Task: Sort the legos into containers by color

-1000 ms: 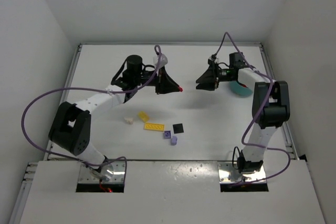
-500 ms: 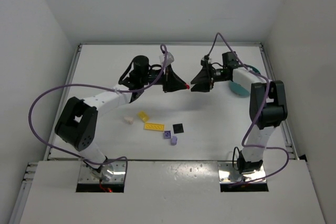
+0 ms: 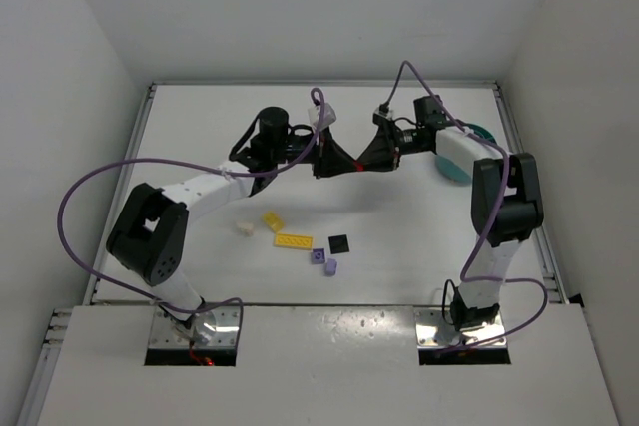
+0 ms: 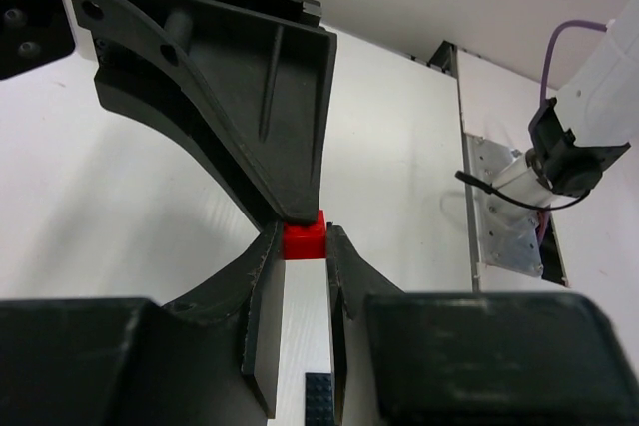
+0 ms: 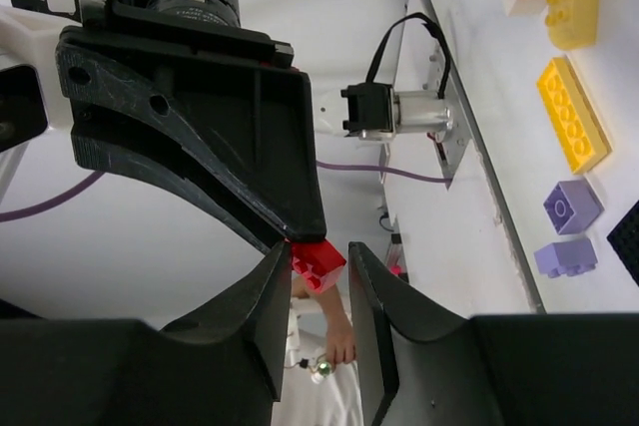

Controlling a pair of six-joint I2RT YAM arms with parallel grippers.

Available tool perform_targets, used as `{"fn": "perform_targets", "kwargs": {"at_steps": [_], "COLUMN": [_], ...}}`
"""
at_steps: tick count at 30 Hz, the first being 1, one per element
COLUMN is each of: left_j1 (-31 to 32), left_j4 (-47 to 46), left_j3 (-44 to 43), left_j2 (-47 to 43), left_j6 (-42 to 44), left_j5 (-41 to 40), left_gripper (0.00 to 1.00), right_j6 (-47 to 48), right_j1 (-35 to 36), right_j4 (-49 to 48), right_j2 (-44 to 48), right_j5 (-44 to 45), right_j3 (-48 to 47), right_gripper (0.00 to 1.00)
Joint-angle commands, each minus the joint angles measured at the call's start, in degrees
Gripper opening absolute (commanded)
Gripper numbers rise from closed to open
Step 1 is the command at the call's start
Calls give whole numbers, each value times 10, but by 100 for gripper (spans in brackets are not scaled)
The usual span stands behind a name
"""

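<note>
Handover mid-air: red brick (image 4: 304,242) sits clamped in your left pincer (image 4: 303,256), while your right pincer (image 5: 320,276) straddles it tip-to-tip from opposite, its bite impossible to tell.

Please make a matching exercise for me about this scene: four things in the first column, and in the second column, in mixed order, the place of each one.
Things:
1. red brick
2. bowl
3. cream brick
4. black plate

Places:
A. on the table, farthest right of what lies there
B. in the air, in the left gripper's jaws
C. at the far right, partly hidden behind the right arm
D. on the table, farthest left of what lies there

Pairs: 1-B, 2-C, 3-D, 4-A
</note>
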State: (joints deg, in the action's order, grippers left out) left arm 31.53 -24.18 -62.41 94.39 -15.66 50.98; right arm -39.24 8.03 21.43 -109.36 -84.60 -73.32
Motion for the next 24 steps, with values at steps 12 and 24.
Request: {"fn": "perform_targets", "kwargs": {"at_steps": [12, 24], "left_j1": [6, 1], "left_j4": [-5, 19], "left_j3": [-16, -5], "left_j2": [-3, -9], "left_j6": [54, 78], "left_j5": [-23, -47], "left_gripper": [0, 1], "right_j6": [-31, -43], "right_j1": [36, 36], "right_j4": [-37, -53], "right_j2": [27, 27], "right_j5": [-77, -77], "right_j3": [-13, -8], "right_gripper": [47, 8]}}
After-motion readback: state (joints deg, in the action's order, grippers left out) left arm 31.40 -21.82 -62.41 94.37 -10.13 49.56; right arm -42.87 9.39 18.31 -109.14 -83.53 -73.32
